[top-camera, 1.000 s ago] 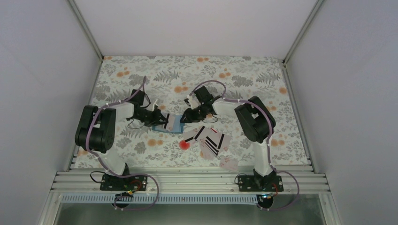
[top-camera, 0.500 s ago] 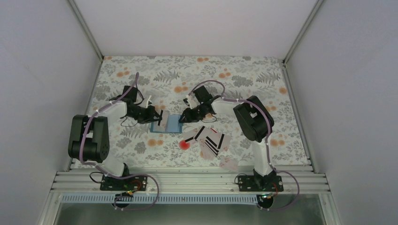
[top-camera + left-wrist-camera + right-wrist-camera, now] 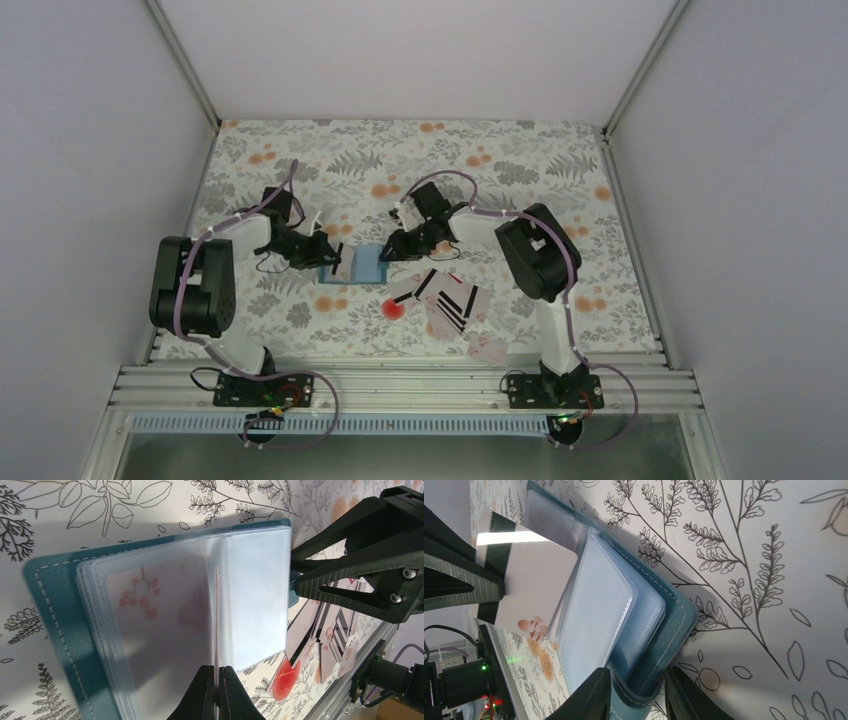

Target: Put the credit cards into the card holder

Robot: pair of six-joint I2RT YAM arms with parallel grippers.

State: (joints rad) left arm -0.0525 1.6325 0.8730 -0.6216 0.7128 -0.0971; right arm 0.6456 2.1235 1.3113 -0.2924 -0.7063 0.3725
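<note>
The blue card holder (image 3: 366, 263) lies open on the floral mat between both grippers, its clear sleeves (image 3: 165, 615) fanned up. My left gripper (image 3: 216, 669) is shut on a pale credit card (image 3: 217, 605), seen edge-on, whose far end sits among the sleeves. In the right wrist view that card (image 3: 536, 580) shows a black stripe and leans over the left half of the holder. My right gripper (image 3: 639, 680) is part open around the card holder's near edge (image 3: 674, 630), one finger on the sleeves and the other outside the cover. Several loose credit cards (image 3: 447, 297) lie just right of the holder.
A round red spot (image 3: 393, 308) lies on the mat in front of the holder, beside the card pile. One more card (image 3: 487, 348) rests near the front rail (image 3: 400, 385). Grey walls close in the mat on the left, right and back.
The left arm's elbow has swung toward the front rail and to the left, and its gripper with the card has shifted slightly left at the holder. The right arm has not moved.
</note>
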